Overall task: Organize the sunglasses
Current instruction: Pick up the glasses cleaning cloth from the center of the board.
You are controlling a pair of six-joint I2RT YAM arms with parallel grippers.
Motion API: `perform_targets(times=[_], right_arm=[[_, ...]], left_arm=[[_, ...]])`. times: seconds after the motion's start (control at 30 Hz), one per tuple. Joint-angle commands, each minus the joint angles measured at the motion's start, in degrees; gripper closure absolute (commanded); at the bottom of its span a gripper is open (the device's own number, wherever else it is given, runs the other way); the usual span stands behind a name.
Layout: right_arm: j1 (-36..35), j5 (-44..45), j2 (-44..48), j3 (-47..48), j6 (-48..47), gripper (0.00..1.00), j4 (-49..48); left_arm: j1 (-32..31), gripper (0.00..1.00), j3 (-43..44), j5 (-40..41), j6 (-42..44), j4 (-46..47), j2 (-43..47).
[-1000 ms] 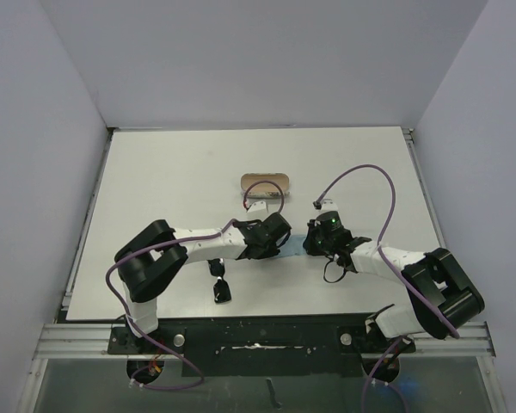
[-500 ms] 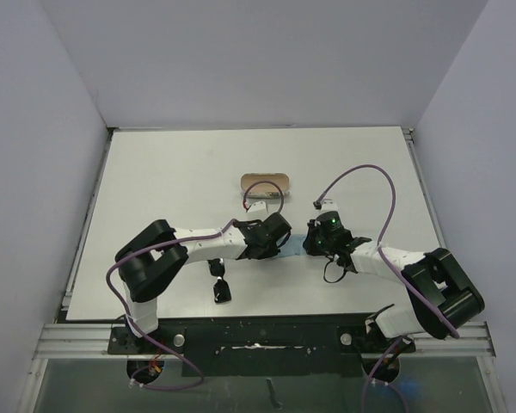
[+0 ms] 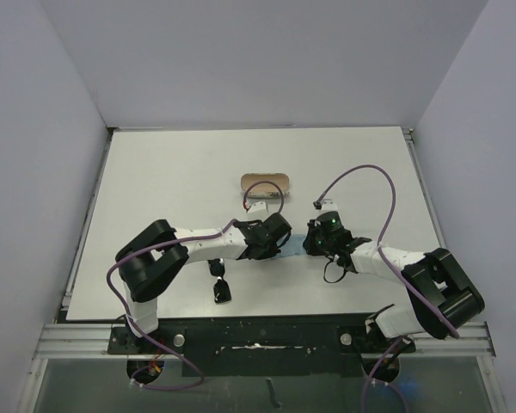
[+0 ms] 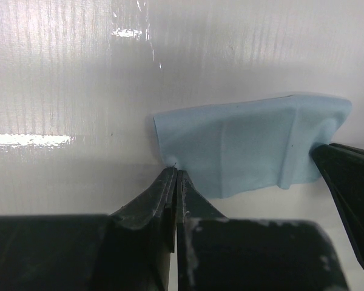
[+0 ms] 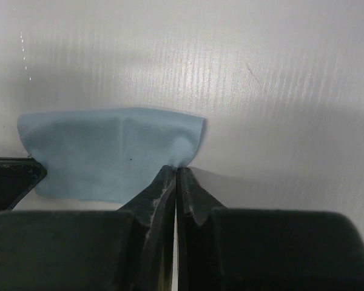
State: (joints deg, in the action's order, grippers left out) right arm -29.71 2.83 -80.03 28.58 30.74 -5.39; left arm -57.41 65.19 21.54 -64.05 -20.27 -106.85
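**Left pincer (image 4: 176, 173) shuts on a cloth corner while the sunglasses (image 3: 221, 291) wait**

We find the sunglasses as a small black shape lying on the white table (image 3: 172, 172) near its front edge, just beside the left arm. Nothing is touching them. They are too small in the overhead view for us to tell whether they are folded.

Further out, toward the middle of the table, the light blue cloth (image 4: 249, 148) lies between the two wrists. The left pincer's jaws have just come together, and they now appear to pinch the very tip of one cloth corner. The right pincer (image 5: 177, 170) is pressed together on the opposite corner, where the fabric puckers upward.

Beyond the cloth, farther from the arms, sits the oval beige case (image 3: 265, 181).

We judge that with both corners now held, the arms are ready to lift, spread or fold the cloth. The sunglasses themselves have not yet been dealt with. The left grip looks shallow, so that corner could slip.
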Motion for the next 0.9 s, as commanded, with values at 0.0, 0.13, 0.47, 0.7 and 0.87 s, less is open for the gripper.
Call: perform_targets(times=[0.0, 0.13, 0.47, 0.7, 0.87], right_arm=[[-0.3, 0.9, 1.3, -1.3, 0.4, 1.0, 0.0], [-0.6, 0.8, 2.4, -1.3, 0.6, 1.0, 0.3], [-1.8, 2.2, 4.3, 1.7, 0.6, 1.0, 3.2], [-2.2, 3.4, 4.1, 5.7, 0.1, 1.0, 6.0], [-2.2, 4.1, 3.2, 8.5, -0.2, 1.0, 7.3]], left_arm=[[-0.6, 1.0, 1.1, -0.7, 0.5, 0.2, -1.8], [-0.7, 1.0, 1.9, 1.1, 2.3, -0.9, -1.6], [-0.8, 1.0, 3.5, 5.0, 7.4, -2.2, 0.3], [-0.8, 1.0, 5.0, 6.5, 9.4, -2.0, 1.3], [-0.7, 1.0, 5.6, 7.0, 10.7, -1.8, 1.8]])
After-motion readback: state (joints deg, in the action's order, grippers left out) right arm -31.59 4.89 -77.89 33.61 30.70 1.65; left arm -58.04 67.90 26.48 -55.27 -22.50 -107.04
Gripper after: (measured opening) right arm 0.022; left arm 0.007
